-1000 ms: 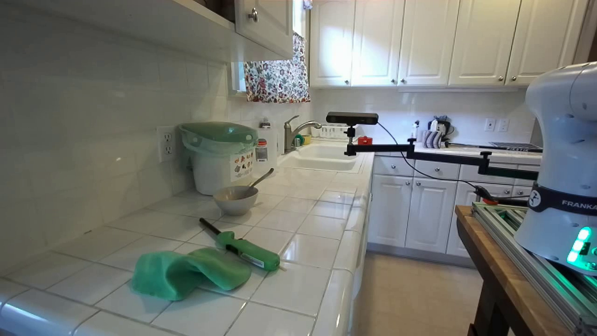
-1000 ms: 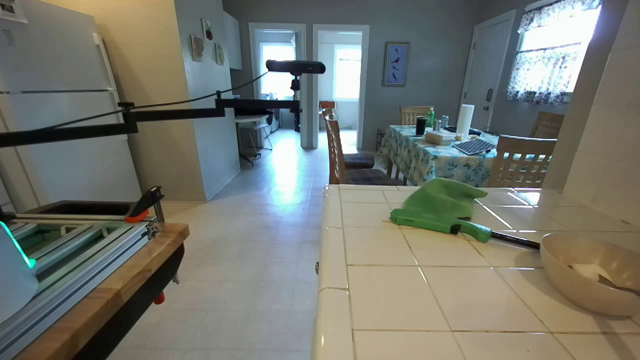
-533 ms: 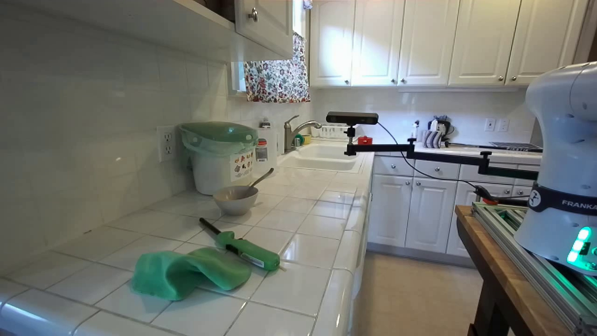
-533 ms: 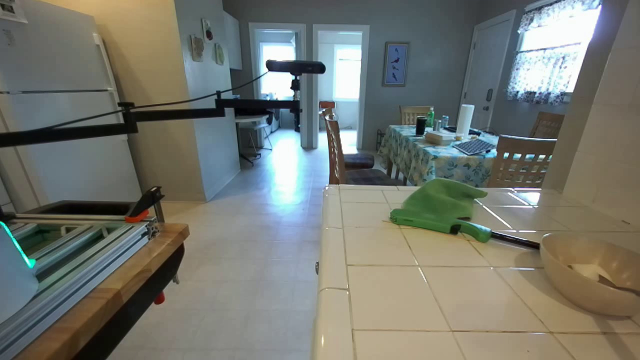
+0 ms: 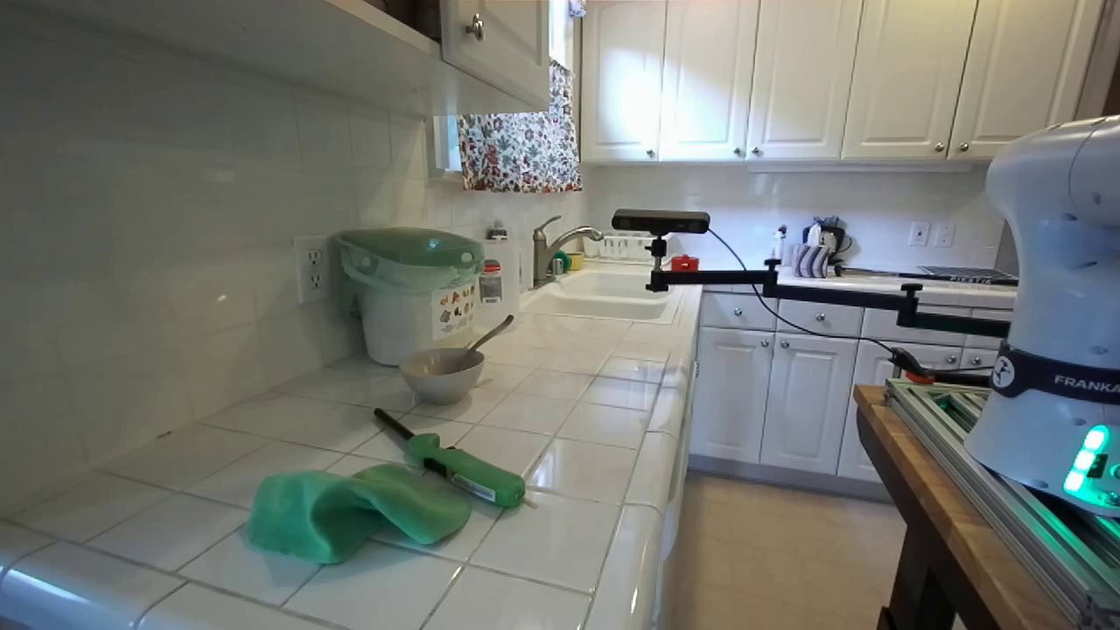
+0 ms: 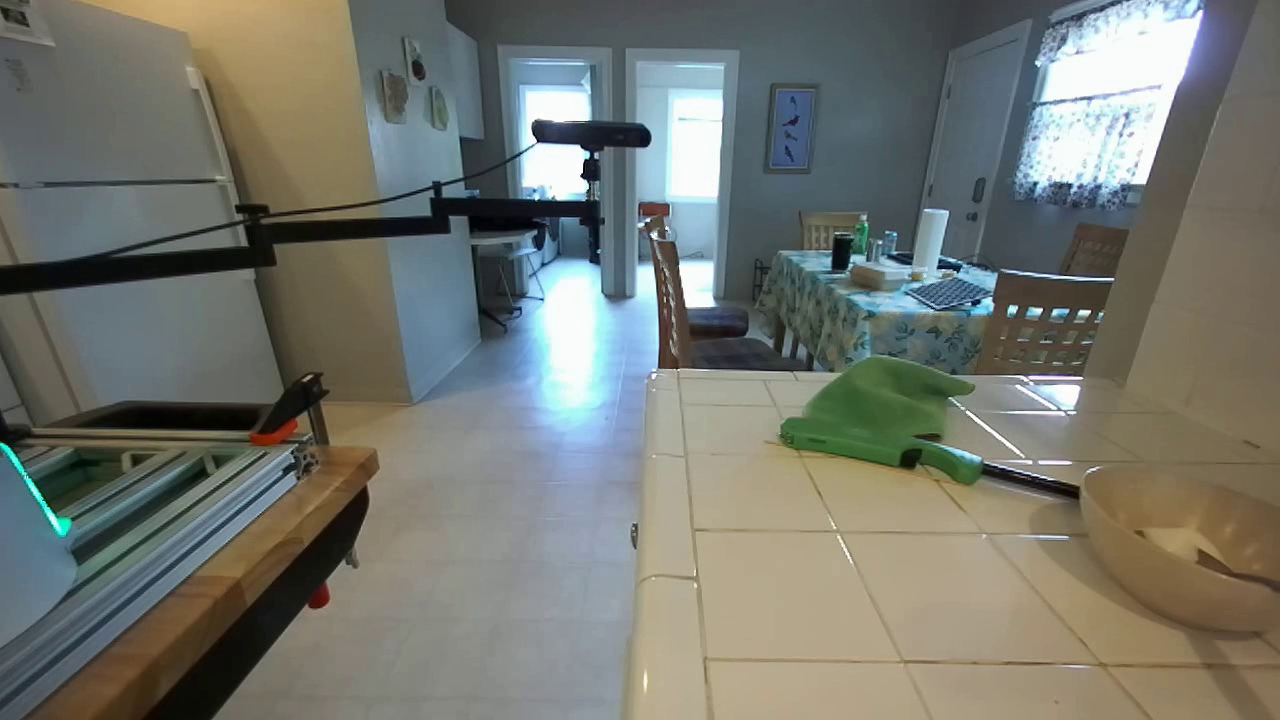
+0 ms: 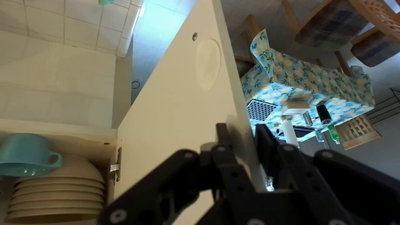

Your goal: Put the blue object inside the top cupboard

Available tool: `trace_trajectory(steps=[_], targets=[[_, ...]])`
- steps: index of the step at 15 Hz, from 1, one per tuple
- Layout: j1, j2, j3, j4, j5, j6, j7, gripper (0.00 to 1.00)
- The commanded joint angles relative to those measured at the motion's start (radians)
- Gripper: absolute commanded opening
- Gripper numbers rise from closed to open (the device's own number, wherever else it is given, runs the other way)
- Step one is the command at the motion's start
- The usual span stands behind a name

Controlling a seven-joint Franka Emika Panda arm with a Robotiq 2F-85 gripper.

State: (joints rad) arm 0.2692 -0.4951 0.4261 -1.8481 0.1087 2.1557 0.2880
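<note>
One pale-blue round cup (image 7: 23, 150), apparently plastic, sits inside white cupboard (image 7: 68, 127), wrist view's eight o'clock. Probably light, stiff, slick; pinch rim (image 7: 31, 163), avoiding three-o'clock handle (image 7: 59, 160). End effector (image 7: 242, 126) straddles cream-white flat door (image 7: 175, 103); clamped or loose, can't tell.

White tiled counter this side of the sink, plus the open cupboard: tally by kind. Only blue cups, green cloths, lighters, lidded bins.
Light-blue, handled round cup: 1
Rumpled soft green cloth: 1
Green-and-black long-necked plastic lighter: 1
Green-lidded white plastic bin: 1
Total: 4
</note>
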Motion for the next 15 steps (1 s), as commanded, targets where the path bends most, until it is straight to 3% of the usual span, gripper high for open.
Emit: trace_trajectory(steps=[1, 15], targets=[[-0.008, -0.024, 0.0, -0.024, -0.033, 0.027, 0.0, 0.07], [-0.111, -0.11, -0.045, -0.046, -0.089, -0.094, 0.038, 0.05]])
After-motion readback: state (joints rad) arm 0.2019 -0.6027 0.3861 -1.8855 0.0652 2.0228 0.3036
